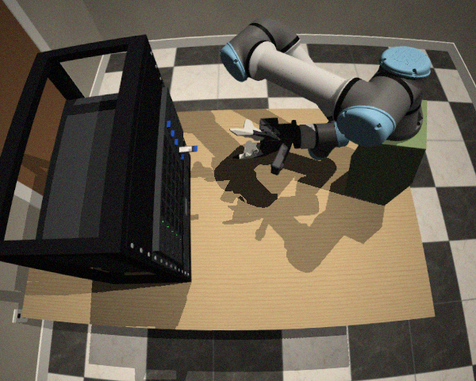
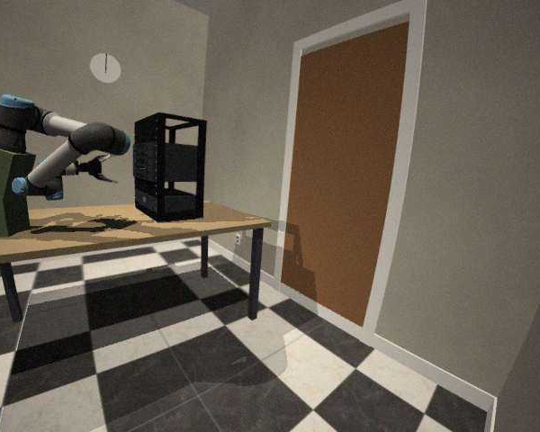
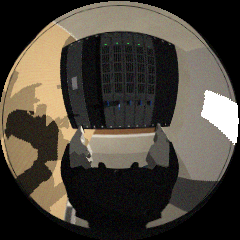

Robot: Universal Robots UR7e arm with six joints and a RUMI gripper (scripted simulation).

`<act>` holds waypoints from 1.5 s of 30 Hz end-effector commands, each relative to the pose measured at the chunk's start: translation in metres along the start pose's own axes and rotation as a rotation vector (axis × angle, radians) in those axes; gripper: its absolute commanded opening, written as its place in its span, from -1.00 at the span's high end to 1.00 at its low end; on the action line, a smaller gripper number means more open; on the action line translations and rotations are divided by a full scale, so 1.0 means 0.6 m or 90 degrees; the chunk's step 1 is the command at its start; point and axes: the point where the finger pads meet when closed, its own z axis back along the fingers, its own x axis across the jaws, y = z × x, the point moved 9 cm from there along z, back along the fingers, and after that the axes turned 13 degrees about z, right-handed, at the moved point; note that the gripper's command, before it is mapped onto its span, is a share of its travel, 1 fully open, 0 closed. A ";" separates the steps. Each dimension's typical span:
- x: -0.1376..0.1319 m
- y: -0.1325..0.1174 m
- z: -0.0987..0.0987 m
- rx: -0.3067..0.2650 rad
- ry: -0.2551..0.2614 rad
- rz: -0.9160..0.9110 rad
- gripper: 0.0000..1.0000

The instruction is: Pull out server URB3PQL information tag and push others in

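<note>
Rack: black open-frame box rack (image 1: 132, 94) (image 2: 160, 167) (image 3: 167, 75), matte, straight square bars, upright on worktop.
Worktop: pale wood-grain rectangular table top (image 1: 270, 295) (image 2: 233, 223) (image 3: 40, 55), dark square legs, hard shadows across it.
Servers: dark grey slab servers (image 1: 170, 184) (image 2: 142, 160) (image 3: 129, 75) with gridded fronts, small green lights at one end.
Pulled tag: white flat strip with blue end (image 1: 186, 149) (image 3: 119, 106), sticks out of a server front in the rack; whether fully at its stop, cannot tell.
Other tags: small blue tabs (image 1: 172, 132) (image 3: 131, 102) close to the fronts; exact depth unclear.
Hand: black body, pale angular fingers (image 1: 232, 143) (image 2: 112, 169), spread wide, nothing held, apart from rack and strip.
Arm: grey-and-white rounded arm with light blue caps (image 1: 300, 74) (image 2: 56, 162), on green angular block (image 1: 369, 176) (image 2: 3, 195).
Hard to read: service tag print illegible, so URB3PQL not identifiable; wrist view round-cropped and grainy; strip hard to make out there; server fronts steeply angled from top.
</note>
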 end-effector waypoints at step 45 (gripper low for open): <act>0.001 0.000 0.000 0.000 -0.002 0.001 -1.00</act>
